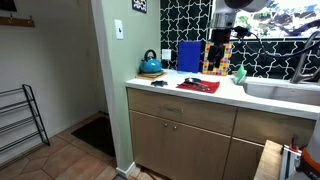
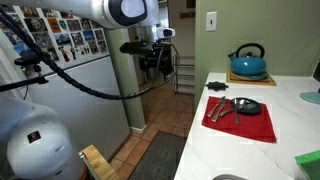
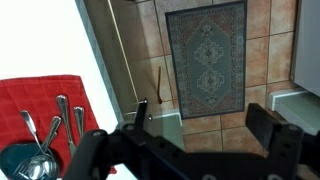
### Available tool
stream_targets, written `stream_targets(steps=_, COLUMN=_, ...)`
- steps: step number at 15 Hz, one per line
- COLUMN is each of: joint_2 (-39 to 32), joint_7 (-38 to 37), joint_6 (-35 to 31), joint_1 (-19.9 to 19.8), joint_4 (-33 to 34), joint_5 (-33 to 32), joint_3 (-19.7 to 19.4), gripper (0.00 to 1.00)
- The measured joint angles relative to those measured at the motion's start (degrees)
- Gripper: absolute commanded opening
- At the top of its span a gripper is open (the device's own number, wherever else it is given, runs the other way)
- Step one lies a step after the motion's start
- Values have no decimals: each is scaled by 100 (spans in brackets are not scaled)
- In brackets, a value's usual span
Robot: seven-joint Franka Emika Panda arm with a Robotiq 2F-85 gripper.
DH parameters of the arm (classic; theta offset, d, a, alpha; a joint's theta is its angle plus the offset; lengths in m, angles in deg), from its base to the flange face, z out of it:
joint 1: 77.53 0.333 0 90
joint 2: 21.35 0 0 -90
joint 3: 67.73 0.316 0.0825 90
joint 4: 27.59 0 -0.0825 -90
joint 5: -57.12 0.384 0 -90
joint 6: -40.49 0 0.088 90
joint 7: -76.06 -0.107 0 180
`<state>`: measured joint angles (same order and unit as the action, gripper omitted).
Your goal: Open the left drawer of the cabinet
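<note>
The wooden cabinet under the white counter shows in an exterior view. Its left drawer (image 1: 182, 108) is shut. My gripper (image 1: 222, 42) hangs high above the counter's front edge, well above the drawer and apart from it. In an exterior view the gripper (image 2: 155, 58) sits out over the floor beside the counter. In the wrist view the gripper (image 3: 205, 122) is open and empty, looking down past the counter edge at the tiled floor. The drawer front cannot be made out clearly in the wrist view.
A red cloth with utensils (image 1: 198, 85) (image 2: 240, 118) (image 3: 45, 105) lies on the counter (image 1: 225, 100). A blue kettle (image 1: 150, 65) (image 2: 247, 62) stands near the wall. A sink (image 1: 285, 90) is further along. A patterned rug (image 3: 205, 50) lies on the floor.
</note>
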<state>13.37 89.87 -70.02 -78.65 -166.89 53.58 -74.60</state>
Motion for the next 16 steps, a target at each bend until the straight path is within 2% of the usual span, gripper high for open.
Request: stream_targets(steps=16, joint_2=-39, joint_7=-68, joint_6=30, joint_1=-4, joint_4=24, joint_5=-17, joint_3=42, gripper=100)
